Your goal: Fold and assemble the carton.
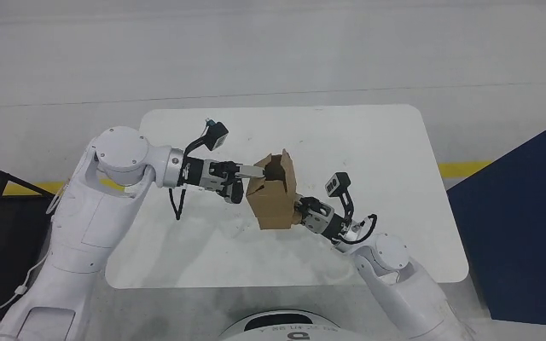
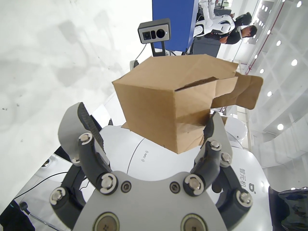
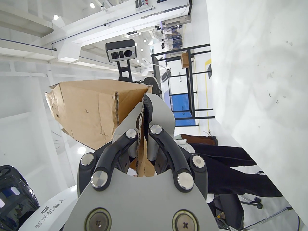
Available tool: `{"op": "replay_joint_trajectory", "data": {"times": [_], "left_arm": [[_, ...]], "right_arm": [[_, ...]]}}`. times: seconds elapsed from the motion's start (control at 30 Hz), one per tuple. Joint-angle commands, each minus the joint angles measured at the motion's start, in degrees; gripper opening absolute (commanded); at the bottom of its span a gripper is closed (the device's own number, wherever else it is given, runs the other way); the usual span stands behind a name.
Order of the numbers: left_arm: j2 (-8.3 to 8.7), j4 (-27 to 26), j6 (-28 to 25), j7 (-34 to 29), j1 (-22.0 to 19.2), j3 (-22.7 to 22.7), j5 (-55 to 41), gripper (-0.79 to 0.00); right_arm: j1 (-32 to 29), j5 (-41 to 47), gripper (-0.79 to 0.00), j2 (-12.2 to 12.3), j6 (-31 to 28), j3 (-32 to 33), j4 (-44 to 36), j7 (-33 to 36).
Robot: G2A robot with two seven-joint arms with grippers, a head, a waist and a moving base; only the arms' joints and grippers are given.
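The right gripper (image 3: 144, 102) pinches a flap of the brown carton (image 1: 273, 194), up over the desk (image 1: 367, 145) in the middle of the frame, and the left gripper (image 2: 147, 112) is wide open beside it.

Obstacle: carton (image 1: 273, 192), filling gap between left gripper (image 1: 254, 174) and right gripper (image 1: 296, 211).

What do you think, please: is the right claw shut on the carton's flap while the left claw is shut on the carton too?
Not quite. The left claw is open, its jaws spread wide beside the carton, as the left wrist view shows. The right claw is indeed shut on the carton's flap.
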Motion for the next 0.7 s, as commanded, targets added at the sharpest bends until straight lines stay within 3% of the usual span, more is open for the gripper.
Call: {"op": "replay_joint_trajectory", "data": {"times": [0.0, 0.67], "left_arm": [[0.15, 0.04, 0.07, -0.13, -0.30, 0.17, 0.41, 0.000], [1.60, -0.07, -0.69, -2.90, -2.45, 2.36, 4.50, 0.000]], "right_arm": [[-0.18, -0.08, -0.785, 0.00, -0.26, -0.01, -0.16, 0.00], [0.09, -2.25, -0.785, -0.15, 0.80, -1.16, -1.69, -1.37]]}}
